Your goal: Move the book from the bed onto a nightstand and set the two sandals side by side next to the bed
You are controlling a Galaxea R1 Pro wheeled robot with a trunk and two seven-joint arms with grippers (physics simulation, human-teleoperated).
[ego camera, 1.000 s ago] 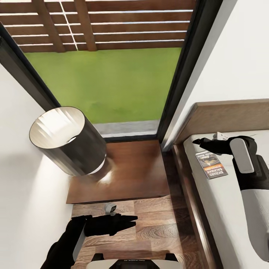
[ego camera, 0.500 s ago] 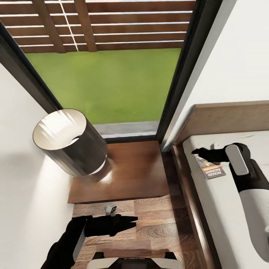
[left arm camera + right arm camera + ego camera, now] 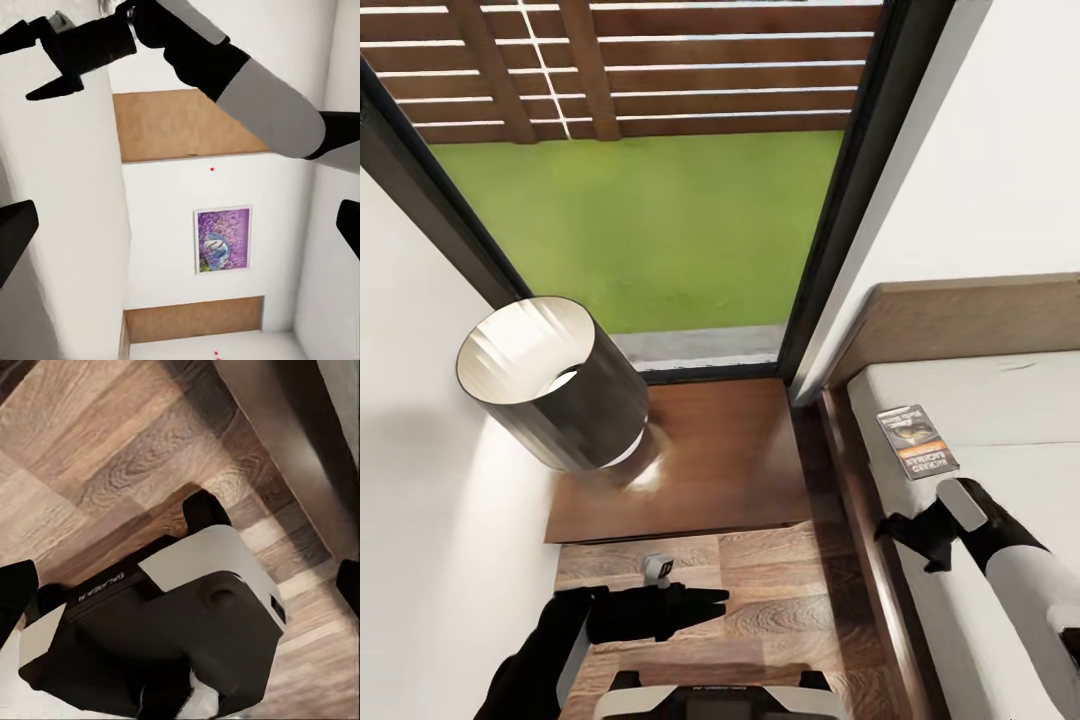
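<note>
Book [image 3: 917, 442] lies flat on the white mattress of the bed [image 3: 1000, 420], near the mattress's edge on the nightstand side and just below the lighter wood headboard [image 3: 970, 315]. Cover faces up; orange band with white lettering sits at the end nearer the robot. Nothing touches it.

Right gripper [image 3: 905, 535] hangs over the bed's dark side rail, nearer the robot than the book and apart from it. Fingers are spread with nothing between them: in the right wrist view both dark fingertips [image 3: 15, 589] sit at opposite borders, with plank floor [image 3: 97, 457], the bed frame and the robot's own base [image 3: 172, 622] showing through the gap.

Left gripper [image 3: 712, 600] is low over the floor [image 3: 780, 590] in front of the nightstand [image 3: 710, 460], pointing toward the bed. From the head view I cannot tell how far its fingers are parted; in the left wrist view the two fingertips [image 3: 15, 240] stand wide apart at the borders, empty. That view also catches the right arm [image 3: 225, 67], tan panels and a framed purple picture [image 3: 221, 240] on the white wall.

Nightstand top is glossy red-brown; a lamp [image 3: 550, 385] with a dark cylindrical shade stands on its half away from the bed, the other half bare. Behind it, the dark-framed window [image 3: 650, 200] shows grass and a slatted fence.
</note>
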